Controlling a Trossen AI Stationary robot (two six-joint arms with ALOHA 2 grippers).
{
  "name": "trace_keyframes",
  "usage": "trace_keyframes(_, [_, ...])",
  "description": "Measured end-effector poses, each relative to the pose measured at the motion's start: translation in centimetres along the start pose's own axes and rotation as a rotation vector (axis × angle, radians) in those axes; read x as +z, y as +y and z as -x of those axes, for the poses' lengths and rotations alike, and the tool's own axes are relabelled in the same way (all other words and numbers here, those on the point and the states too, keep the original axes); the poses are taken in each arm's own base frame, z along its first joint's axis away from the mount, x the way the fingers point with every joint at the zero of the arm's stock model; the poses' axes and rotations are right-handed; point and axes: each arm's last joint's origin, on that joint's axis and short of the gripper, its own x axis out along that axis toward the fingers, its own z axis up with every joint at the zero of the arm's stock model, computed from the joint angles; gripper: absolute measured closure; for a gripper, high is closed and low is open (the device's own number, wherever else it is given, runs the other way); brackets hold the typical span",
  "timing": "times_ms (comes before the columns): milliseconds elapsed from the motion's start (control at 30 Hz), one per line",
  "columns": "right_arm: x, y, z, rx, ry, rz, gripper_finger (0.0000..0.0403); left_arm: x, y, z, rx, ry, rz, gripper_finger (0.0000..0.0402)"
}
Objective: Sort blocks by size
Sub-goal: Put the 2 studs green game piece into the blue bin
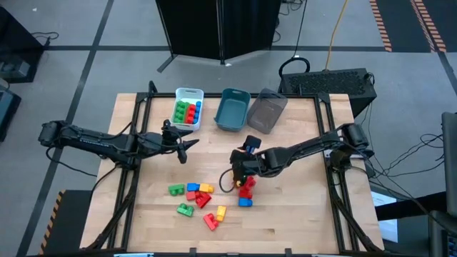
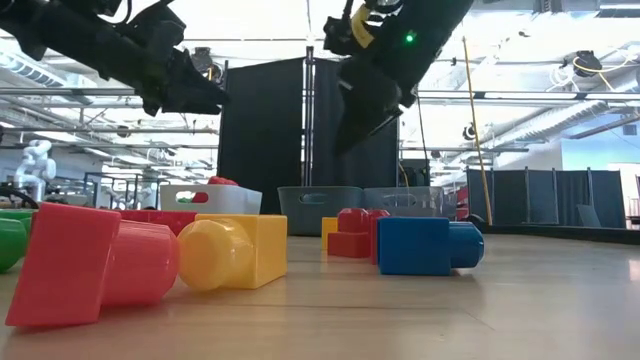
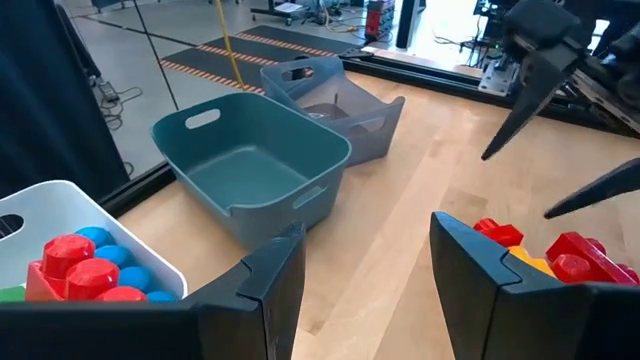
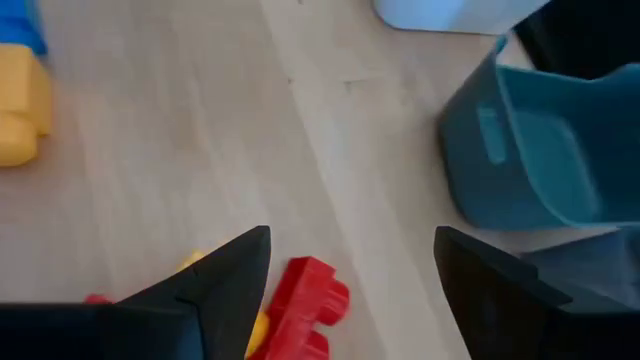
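Nearest the desk's [image 1: 300, 214] front edge lie loose blocks [image 1: 194, 200]: red, yellow, green and blue bricks scattered at left of centre, with a red brick [image 1: 248, 190] and a blue brick [image 1: 245, 203] touching just to their right. The right pincer [image 1: 241, 173] hangs above that red brick, fingers spread apart and holding nothing. The left pincer [image 1: 187, 145] hovers farther back over bare wood, jaws partly open and empty. Along the far edge stand three bins: the white bin [image 1: 189, 95] holding green, red and blue blocks, the teal bin [image 1: 232, 108], and the tilted grey bin [image 1: 265, 111].
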Motion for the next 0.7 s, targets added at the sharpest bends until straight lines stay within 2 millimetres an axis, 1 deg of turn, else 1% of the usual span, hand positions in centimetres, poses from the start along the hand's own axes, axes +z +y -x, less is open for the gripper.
trace_keyframes(133, [-0.9,-0.8,-1.0,0.111,-0.029,-0.044,0.0135,0.0,0.0,0.0,0.000,0.000,-0.019,0.0232])
trace_keyframes(233, [-2.0,-1.3,-1.6,0.181,-0.056,-0.080,0.0135,0.0,0.0,0.0,0.000,0.000,-0.018,0.0232])
trace_keyframes(367, [-3.7,-1.9,-1.9,0.208,-0.076,-0.111,0.0135,0.0,0.0,0.0,-0.003,0.003,0.003,0.0232])
trace_keyframes(567, [-5.3,-3.0,-0.7,0.225,-0.118,-0.142,0.0135,-0.1,-0.3,0.2,-0.023,0.007,0.039,0.0232])
trace_keyframes(700, [-6.4,-3.8,0.4,0.289,-0.158,-0.163,0.0135,-0.1,-0.5,0.2,-0.031,0.004,0.056,0.0232])
